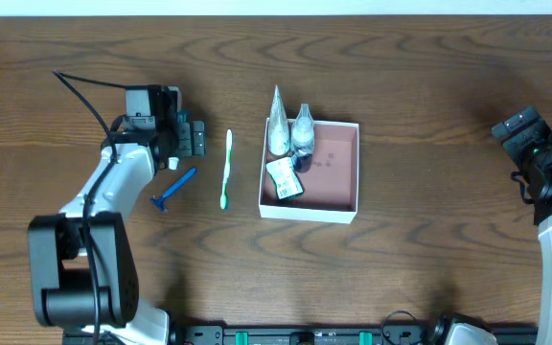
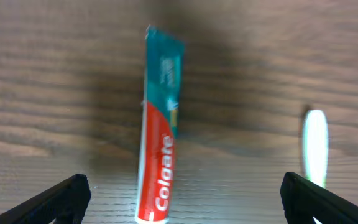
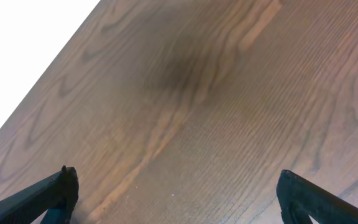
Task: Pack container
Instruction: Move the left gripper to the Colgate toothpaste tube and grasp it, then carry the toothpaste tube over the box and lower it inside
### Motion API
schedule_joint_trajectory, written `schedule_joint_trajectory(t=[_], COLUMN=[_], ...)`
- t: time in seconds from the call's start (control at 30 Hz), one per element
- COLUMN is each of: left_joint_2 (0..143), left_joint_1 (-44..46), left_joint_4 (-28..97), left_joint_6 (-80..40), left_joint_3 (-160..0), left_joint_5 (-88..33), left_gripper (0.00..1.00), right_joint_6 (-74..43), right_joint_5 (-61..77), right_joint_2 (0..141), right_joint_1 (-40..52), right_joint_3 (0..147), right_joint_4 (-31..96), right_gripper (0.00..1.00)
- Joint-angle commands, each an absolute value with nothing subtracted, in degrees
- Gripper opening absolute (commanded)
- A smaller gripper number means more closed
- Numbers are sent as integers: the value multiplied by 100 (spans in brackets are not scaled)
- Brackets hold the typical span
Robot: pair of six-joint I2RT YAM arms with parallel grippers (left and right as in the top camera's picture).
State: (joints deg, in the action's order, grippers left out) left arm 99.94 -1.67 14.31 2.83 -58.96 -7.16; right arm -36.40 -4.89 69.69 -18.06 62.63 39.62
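My left gripper (image 2: pixel 185 182) hangs over the wood table (image 1: pixel 429 259) with its jaws spread wide and nothing between them. In the left wrist view a Colgate toothpaste tube (image 2: pixel 157 137) lies flat on the wood between my two dark fingertips (image 2: pixel 67 196), touching neither. It is red at the near end and teal at the far end. A white blur to its right is the toothbrush (image 2: pixel 316 146). From overhead the tube is hidden under my left wrist.

The container (image 1: pixel 310 212) sits near the middle of the table, well to the right of my left gripper. It is a shallow white-walled box with a pinkish floor, and that floor carries a faint dark mark. Along its left wall stand a pointed pale tube (image 1: pixel 277 120) and a small bottle (image 1: pixel 303 129), side by side at the far corner. A small packet (image 1: pixel 284 179) lies just in front of them.

Between the container and my left arm the toothbrush lies lengthwise, with a blue razor (image 1: pixel 173 190) just to its left.

My right gripper (image 3: pixel 178 176) is off at the table's right edge, well apart from everything. Its jaws are also wide and empty, with only bare wood grain below them.
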Motion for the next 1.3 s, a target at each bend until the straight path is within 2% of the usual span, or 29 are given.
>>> schedule_joint_trajectory(t=[0.0, 0.17, 0.23, 0.33, 0.37, 0.73, 0.8, 0.9, 1.03, 1.1, 1.27], left_joint_2=[10272, 10473, 10492, 10532, 10558, 11008, 11008, 11006, 10958, 10855, 10175], left_joint_1=[-276, -287, -287, -287, -287, -283, -283, -283, -281, -281, -276], left_joint_4=[1422, 1378, 1376, 1378, 1378, 1334, 1323, 1282, 1304, 1319, 1507], left_joint_6=[274, 276, 276, 279, 279, 340, 342, 338, 329, 296, 113], left_joint_3=[-5964, -5964, -5964, -5964, -5964, -5964, -5964, -5964, -5966, -5966, -6080], left_joint_5=[-635, -637, -637, -633, -633, -362, -314, -314, -316, -318, -342], left_gripper=[99, 98, 88, 68, 64, 63, 55, 28, 10, 6, 6], right_joint_6=[-3682, -3682, -3682, -3682, -3682, -3682, -3682, -3682, -3682, -3682, -3682], right_joint_5=[-513, -513, -510, -510, -513, -513, -513, -510, -513, -513, -513], right_joint_2=[6971, 6971, 6971, 6971, 6971, 6971, 6971, 6971, 6971, 6971, 6971], right_joint_1=[-1837, -1837, -1837, -1835, -1837, -1835, -1837, -1837, -1837, -1837, -1837], right_joint_3=[6300, 6300, 6300, 6300, 6300, 6300, 6300, 6300, 6300, 6300, 6300], right_joint_4=[3966, 3966, 3968, 3966, 3968, 3968, 3968, 3968, 3968, 3968, 3968], right_gripper=[99, 99, 99, 99, 99, 99, 99, 99, 99, 99, 99])
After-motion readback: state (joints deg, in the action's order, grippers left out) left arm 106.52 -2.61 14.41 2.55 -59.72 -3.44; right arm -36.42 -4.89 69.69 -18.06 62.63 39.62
